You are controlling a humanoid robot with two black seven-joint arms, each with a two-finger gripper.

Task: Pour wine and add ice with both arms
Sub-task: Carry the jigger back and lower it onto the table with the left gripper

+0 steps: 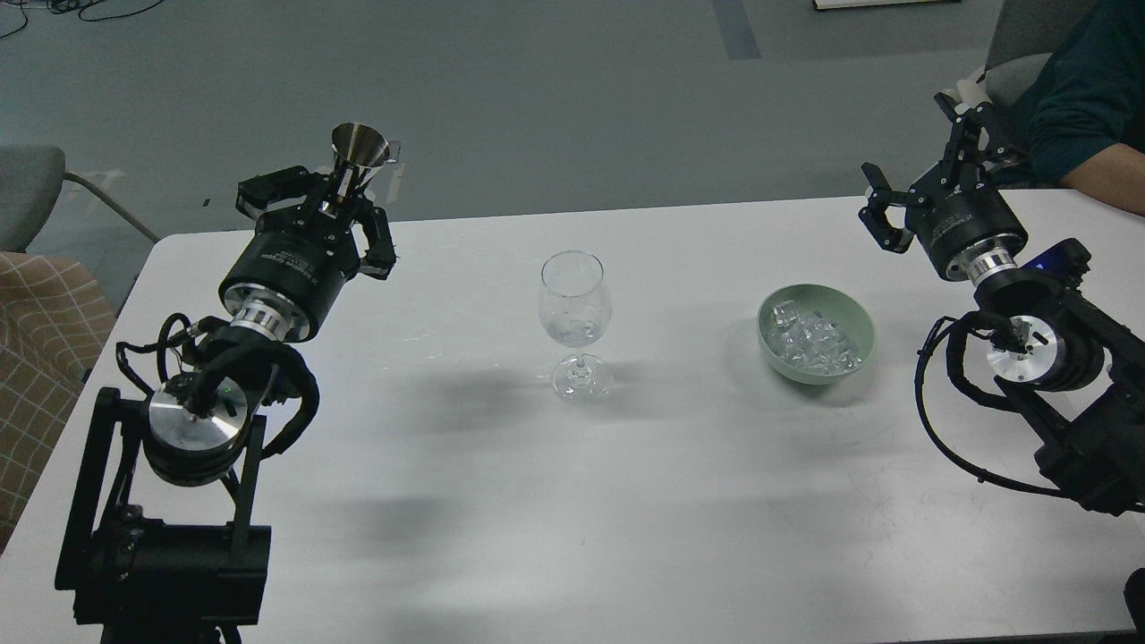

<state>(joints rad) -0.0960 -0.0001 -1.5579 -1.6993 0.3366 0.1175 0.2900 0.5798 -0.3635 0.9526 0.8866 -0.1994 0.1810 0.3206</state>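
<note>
A clear wine glass [575, 309] stands upright at the middle of the white table [501, 501]. Glassy glints show low in its bowl; I cannot tell whether they are ice. A pale green bowl [850, 315] to its right holds several clear ice cubes [812, 340]. My left gripper [344, 192] is raised at the table's far left edge, left of the glass, shut on a silver cone-shaped metal cup [360, 148] held mouth up. My right gripper [917, 165] is open and empty, raised at the far right, beyond and right of the bowl.
A person's dark-teal-sleeved arm [1087, 107] rests on the table's far right corner, close behind my right gripper. A grey chair [27, 192] and chequered fabric [45, 358] stand off the table's left side. Grey floor lies beyond the far edge.
</note>
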